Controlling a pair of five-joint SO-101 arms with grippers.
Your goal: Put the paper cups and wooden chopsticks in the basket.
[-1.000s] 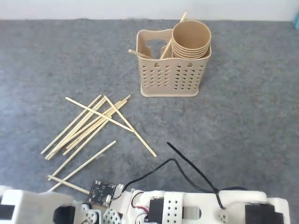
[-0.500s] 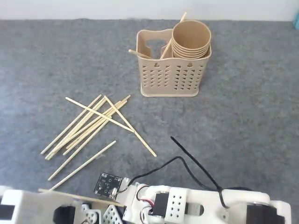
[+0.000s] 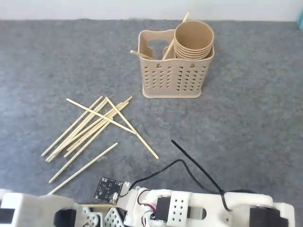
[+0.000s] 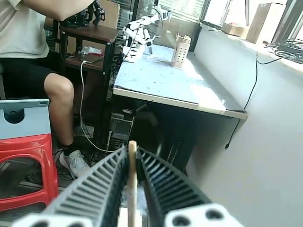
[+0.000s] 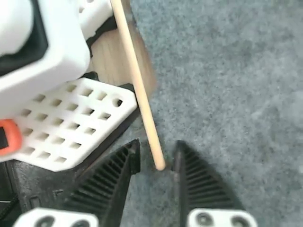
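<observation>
**Soft light over the tabletop, hard daylight at one wrist**

From above, the grey tabletop (image 3: 246, 94) is lit evenly and softly, without glare. The basket (image 3: 175, 78) throws only a faint shadow at its base, and the loose chopsticks (image 3: 90, 125) leave thin, pale ones. In the left wrist view daylight comes through windows (image 4: 218, 7). A far table (image 4: 165, 80) is washed out and the space beneath it is dark. The left jaws stand dark in the foreground, their chopstick (image 4: 132, 170) catching light at its tip. In the right wrist view a white arm housing (image 5: 28, 38) shines bright against the evenly lit tabletop.
</observation>
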